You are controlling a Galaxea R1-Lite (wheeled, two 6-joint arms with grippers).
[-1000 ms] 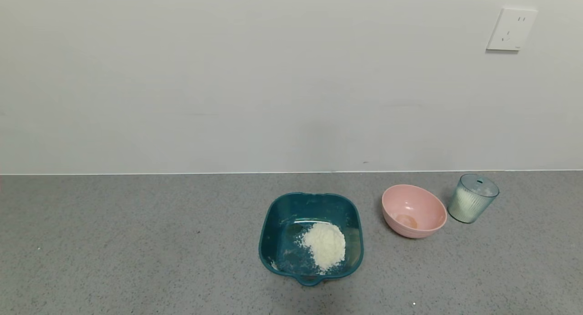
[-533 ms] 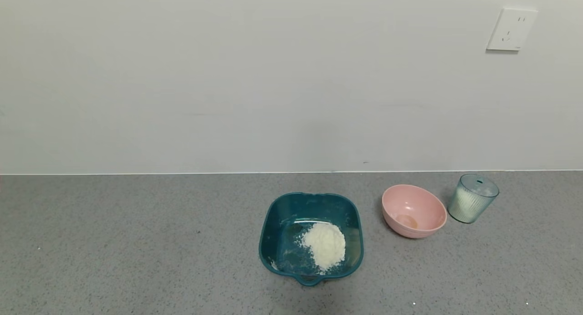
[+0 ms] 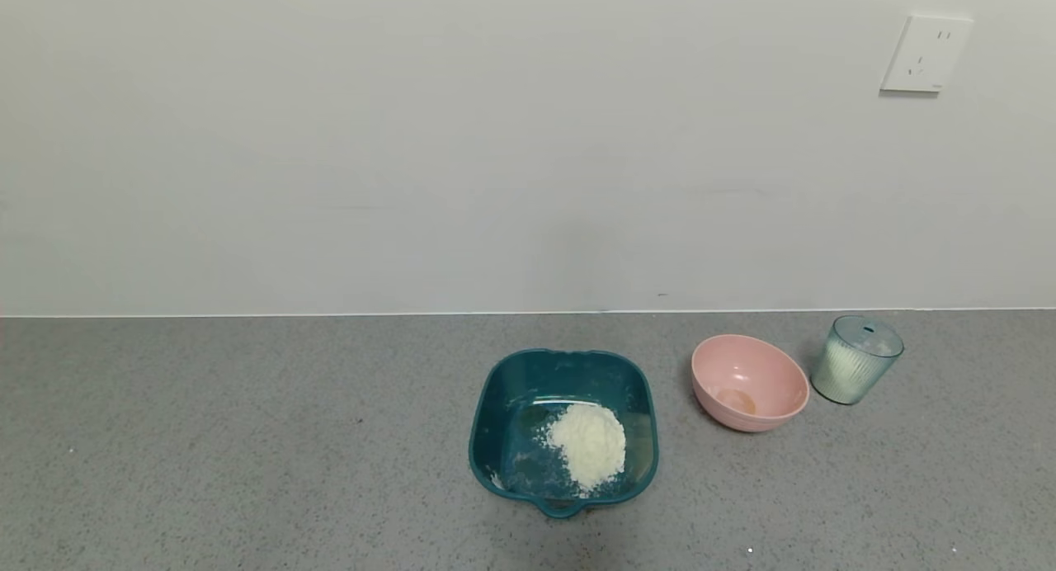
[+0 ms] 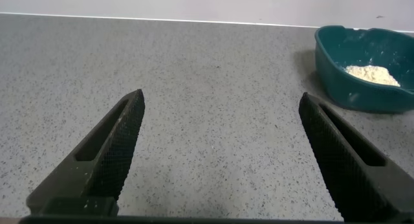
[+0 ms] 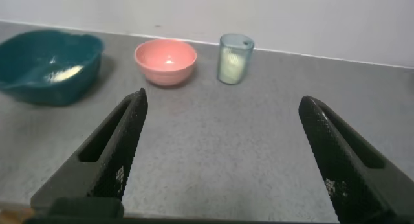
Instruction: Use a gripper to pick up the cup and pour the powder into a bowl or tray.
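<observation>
The ribbed pale blue-green cup (image 3: pixel 856 360) stands upright at the far right of the counter, with white powder inside; it also shows in the right wrist view (image 5: pixel 235 58). The dark teal basin (image 3: pixel 495 439) sits mid-counter with a heap of white powder (image 3: pixel 587 444) in it, and shows in the left wrist view (image 4: pixel 336 81) and the right wrist view (image 5: pixel 19 81). My left gripper (image 4: pixel 221 98) is open and empty over bare counter, well away from the basin. My right gripper (image 5: pixel 221 98) is open and empty, well short of the cup. Neither arm shows in the head view.
A round pink bowl (image 3: pixel 784 406) stands between the basin and the cup, also in the right wrist view (image 5: pixel 165 61). A white wall with a socket (image 3: pixel 926 53) rises behind the grey speckled counter (image 3: pixel 247 439).
</observation>
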